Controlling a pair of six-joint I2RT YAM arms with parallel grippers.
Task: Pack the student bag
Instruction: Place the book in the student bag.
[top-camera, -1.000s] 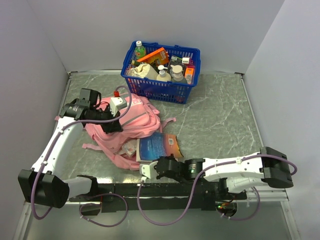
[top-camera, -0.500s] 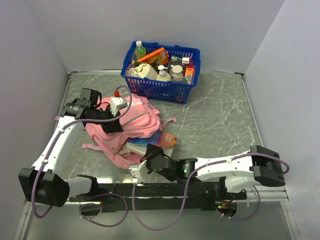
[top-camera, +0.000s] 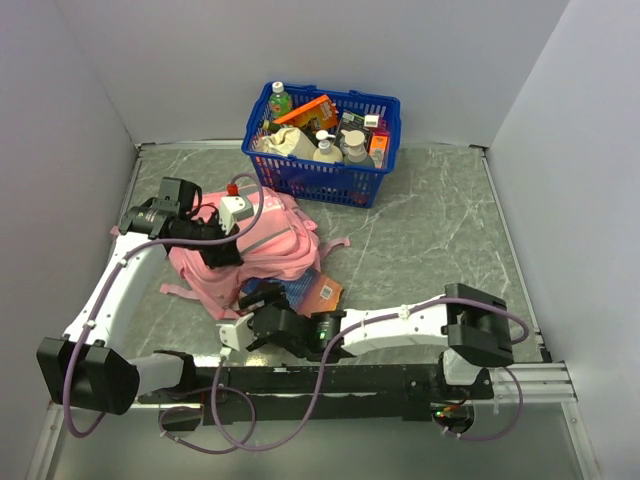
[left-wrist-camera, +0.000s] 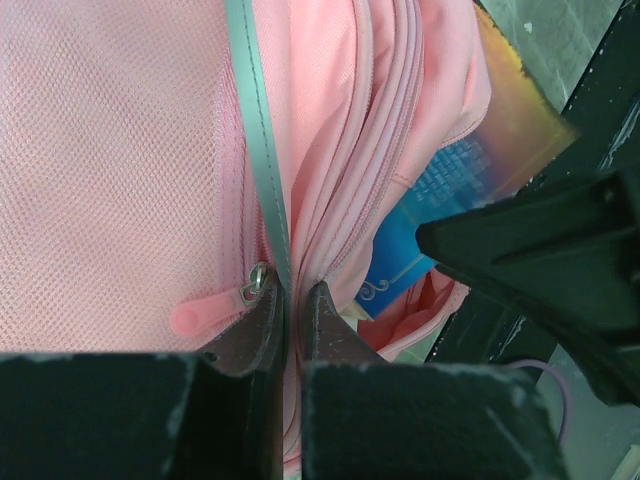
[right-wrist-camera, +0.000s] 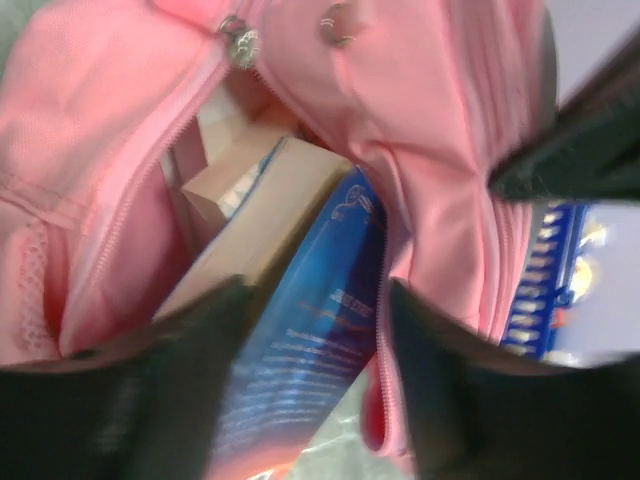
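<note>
Pink fabric: the student bag (top-camera: 265, 245) lies slumped on the grey marbled table (top-camera: 430, 230), left of centre. It is just in front of the blue basket (top-camera: 375, 105), and its opening faces the arm bases.
Left gripper (top-camera: 228, 252): I see it on top of the bag, near the bag's left side. On its wrist camera the left gripper (left-wrist-camera: 290, 300) has its jaws nearly together, pinching the bag's zip edge.
Zip edge: the grey trim (left-wrist-camera: 255, 150) runs down into the narrow gap between the fingers. A pink zip pull (left-wrist-camera: 200, 315) lies just left of them on the mesh of the bag (left-wrist-camera: 120, 150).
Right gripper (top-camera: 262, 318): it is low at the near edge of the bag, right at the opening.
Right jaws: on the wrist view the right gripper (right-wrist-camera: 315, 290) has its fingers set apart with the blue book (right-wrist-camera: 310, 330) between them. The view is blurred, so I cannot tell whether they press on it.
Blue book (top-camera: 305, 290): partly inside the bag (right-wrist-camera: 440, 130), with its near end sticking out onto the table. A tan edge shows beside it inside the bag.
Basket: full of bottles and packets, at the back of the table.
</note>
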